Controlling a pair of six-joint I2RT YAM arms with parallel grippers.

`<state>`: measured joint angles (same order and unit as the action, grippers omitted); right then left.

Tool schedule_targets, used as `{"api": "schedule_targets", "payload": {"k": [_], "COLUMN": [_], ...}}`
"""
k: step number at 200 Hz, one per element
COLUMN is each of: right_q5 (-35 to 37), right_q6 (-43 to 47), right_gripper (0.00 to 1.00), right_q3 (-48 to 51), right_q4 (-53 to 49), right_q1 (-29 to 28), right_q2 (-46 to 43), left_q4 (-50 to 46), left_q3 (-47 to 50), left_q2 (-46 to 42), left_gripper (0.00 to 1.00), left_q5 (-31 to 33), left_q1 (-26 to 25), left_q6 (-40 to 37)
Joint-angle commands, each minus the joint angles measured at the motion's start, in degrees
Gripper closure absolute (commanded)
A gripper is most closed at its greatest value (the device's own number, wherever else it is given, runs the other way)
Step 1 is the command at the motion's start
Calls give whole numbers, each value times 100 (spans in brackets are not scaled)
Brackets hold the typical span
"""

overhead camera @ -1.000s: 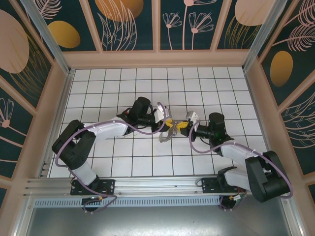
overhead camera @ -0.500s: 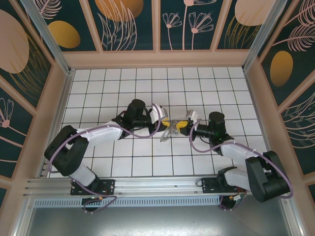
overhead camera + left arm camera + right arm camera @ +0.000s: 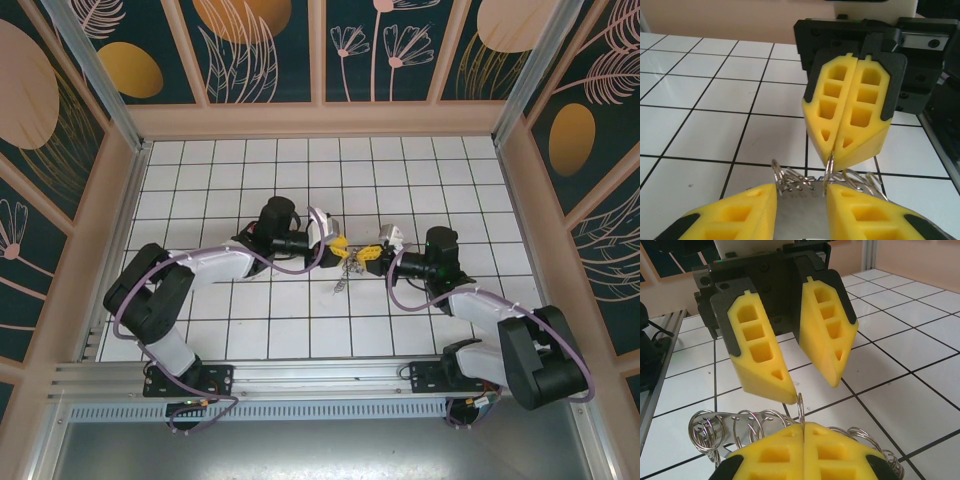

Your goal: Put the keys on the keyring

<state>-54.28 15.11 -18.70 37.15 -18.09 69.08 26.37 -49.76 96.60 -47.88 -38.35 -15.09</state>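
Left wrist view is showing my left fingers (image 3: 799,199) as chunky yellow wedges, matte and foamy, cut with rows of squarish pockets and backed in black. They are standing partly apart, closing near the keyring. In the gap between them a flat, dull silvery plate (image 3: 801,216) is showing. It belongs to the keyring (image 3: 790,182), a cluster of thin, shiny wire loops fanning out just beyond both my tips. Straight across from them my right fingers (image 3: 832,156) are pressing fully together, pinching one slim upright loop (image 3: 828,167) at their very tips.

From the right wrist, that loop is rising out of the closed seam and reaching just under the gap of the left fingers opposite. More round loops are curling along the plate on either side of the right fingers. Beneath everything, the counter (image 3: 700,125) is lying smooth, glossy white, crossed by black grid lines.
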Motion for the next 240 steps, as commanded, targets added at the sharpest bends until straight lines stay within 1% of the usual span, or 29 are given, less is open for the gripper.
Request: {"api": "schedule_targets", "payload": {"k": [1, 33, 51, 85, 102, 109, 130, 132, 151, 159, 171, 185, 199, 213, 223, 240], "right_q5": [-291, -302, -293, -284, -293, -294, -244, -231, -55, 76, 235, 549, 935, 1363, 1638, 1873], "right_q6": [116, 120, 116, 96, 94, 76, 80, 91, 397, 593, 872, 1253, 1649, 2004, 2194, 2512], "right_gripper": [100, 100, 100, 100, 100, 100, 100, 100, 100, 98, 93, 82, 79, 72, 72, 71], "right_q3": [-107, -143, -137, -116, -108, -102, -118, -128, -269, -355, -470, -666, -855, -1051, -1198, -1408], "right_q4": [373, 365, 365, 396, 394, 413, 333, 294, -306, -642, -1099, -1725, -2269, -2764, -3037, -3417], "right_q1": [38, 38, 37, 40, 37, 34, 38, 41, 19, 9, -5, -91, -216, -386, -485, -621], "right_q2": [83, 123, 137, 109, 108, 106, 76, 70, -53, -122, -228, -338, -421, -477, -509, -505], "left_q4": [105, 79, -1, -60, -92, -124, -217, -215, -230, -255, -315, -391, -574, -831, -1054, -1223], "left_q3": [-191, -251, -314, -336, -372, -390, -405, -406, -381, -368, -343, -333, -378, -453, -524, -566], "left_q2": [123, 315, 364, 411, 426, 436, 428, 430, 348, 311, 220, 196, -12, -84, -122, -180], "left_gripper": [68, 71, 76, 75, 78, 82, 99, 100, 100, 100, 100, 100, 100, 100, 100, 100], "left_q5": [-435, -469, -513, -493, -497, -495, -478, -484, -373, -318, -219, -90, 93, 290, 424, 494], "left_q1": [21, 26, 19, 17, 21, 23, 23, 27, 20, 19, 21, 15, -11, -42, -75, -96], "left_q6": [-7, -89, -155, -189, -218, -245, -331, -335, -409, -464, -573, -710, -896, -1133, -1298, -1414]}}
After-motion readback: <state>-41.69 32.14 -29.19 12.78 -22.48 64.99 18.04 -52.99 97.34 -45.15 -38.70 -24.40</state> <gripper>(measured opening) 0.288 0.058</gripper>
